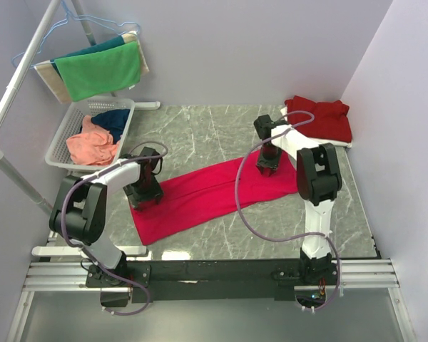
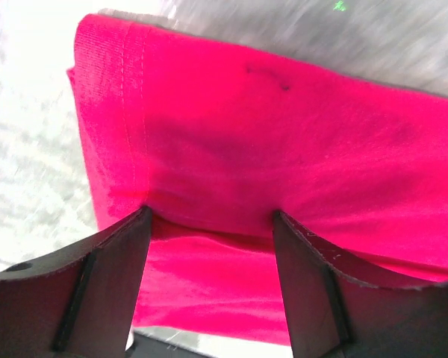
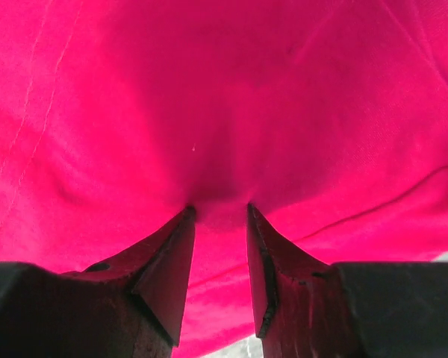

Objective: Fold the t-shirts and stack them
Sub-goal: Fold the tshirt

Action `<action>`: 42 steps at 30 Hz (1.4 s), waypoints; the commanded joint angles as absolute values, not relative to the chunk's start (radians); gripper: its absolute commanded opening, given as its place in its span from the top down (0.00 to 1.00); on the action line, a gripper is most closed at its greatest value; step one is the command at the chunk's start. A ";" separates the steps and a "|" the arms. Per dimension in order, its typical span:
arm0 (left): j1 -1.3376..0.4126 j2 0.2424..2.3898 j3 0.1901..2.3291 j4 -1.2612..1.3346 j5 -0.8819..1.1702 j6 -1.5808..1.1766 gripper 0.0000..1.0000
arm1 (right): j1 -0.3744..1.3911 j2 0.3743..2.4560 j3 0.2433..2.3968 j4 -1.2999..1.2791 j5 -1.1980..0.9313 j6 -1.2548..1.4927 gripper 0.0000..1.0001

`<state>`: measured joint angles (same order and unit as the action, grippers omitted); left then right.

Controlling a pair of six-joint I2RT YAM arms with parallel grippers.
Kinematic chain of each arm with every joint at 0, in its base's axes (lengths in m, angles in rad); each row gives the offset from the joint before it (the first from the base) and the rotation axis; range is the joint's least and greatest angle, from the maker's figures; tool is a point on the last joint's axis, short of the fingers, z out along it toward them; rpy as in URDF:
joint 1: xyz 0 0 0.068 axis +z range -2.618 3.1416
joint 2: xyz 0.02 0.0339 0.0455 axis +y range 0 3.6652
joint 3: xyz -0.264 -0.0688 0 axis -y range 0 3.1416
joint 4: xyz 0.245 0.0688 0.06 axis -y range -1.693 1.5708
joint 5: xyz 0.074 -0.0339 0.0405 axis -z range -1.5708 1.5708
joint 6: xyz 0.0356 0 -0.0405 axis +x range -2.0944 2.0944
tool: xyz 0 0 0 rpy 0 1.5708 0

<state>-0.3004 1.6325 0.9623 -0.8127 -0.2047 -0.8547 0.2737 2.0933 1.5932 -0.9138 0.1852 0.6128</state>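
Left gripper (image 1: 144, 187) (image 2: 209, 216) has its fingers spread wide, tips resting on the pink shirt (image 1: 207, 192) (image 2: 284, 149) near its hemmed end. Right gripper (image 1: 265, 165) (image 3: 218, 209) has its fingers drawn close together, resting on the same cloth (image 3: 224, 112) at the other end. The pink shirt lies as a long band running diagonally across the table (image 1: 200, 121), lower left to upper right. A maroon shirt (image 1: 321, 117) lies folded at the far right corner, well apart from the left gripper and near the right one. At the far left stands a white basket (image 1: 59, 147) holding a crumpled salmon shirt (image 1: 93, 146) and, behind it, a navy shirt (image 1: 115, 120) (both loosely bunched, not folded). Above the basket a green towel (image 1: 100, 71) hangs over a rack (image 1: 25, 60), with teal and beige cloth showing behind it.
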 commanded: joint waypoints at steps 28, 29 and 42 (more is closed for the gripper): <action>-0.305 1.284 1.083 -0.744 -0.008 -0.631 0.19 | 0.304 2.548 2.307 -0.803 -0.126 0.561 0.44; -0.305 1.292 1.081 -0.730 0.045 -0.606 0.18 | 0.299 2.533 2.292 -0.764 -0.159 0.566 0.44; -0.322 1.564 1.270 -0.526 0.308 -0.489 0.19 | 0.224 2.471 2.281 -0.290 -0.468 0.683 0.38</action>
